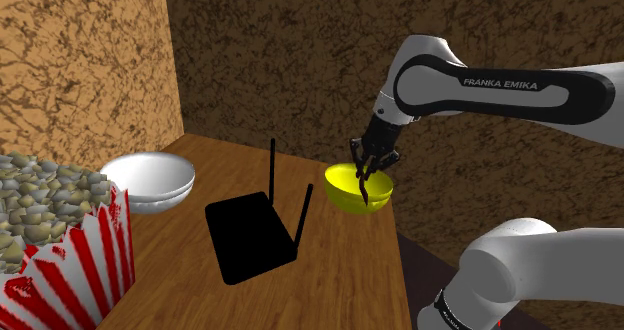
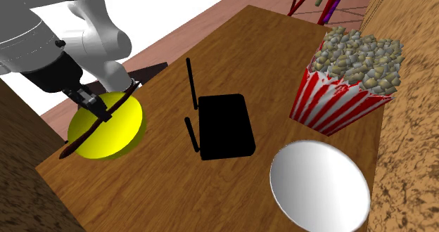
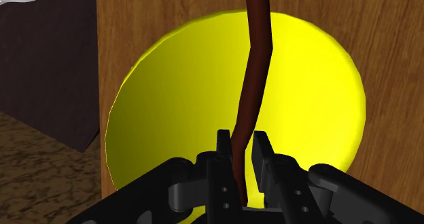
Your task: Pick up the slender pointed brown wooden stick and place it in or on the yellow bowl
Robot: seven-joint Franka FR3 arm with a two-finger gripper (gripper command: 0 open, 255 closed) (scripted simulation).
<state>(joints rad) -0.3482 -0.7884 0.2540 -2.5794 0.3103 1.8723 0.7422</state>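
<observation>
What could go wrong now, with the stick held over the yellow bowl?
1. The stick, clasped in the hand, looks longer than the yellow bowl is wide; once released, it may tip out over the rim.
2. The bowl sits near the table edge, so a spilled stick could roll off.

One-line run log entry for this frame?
phase: place | fingers: shut on stick | stick: over yellow bowl, not released | nearby: black router
</observation>
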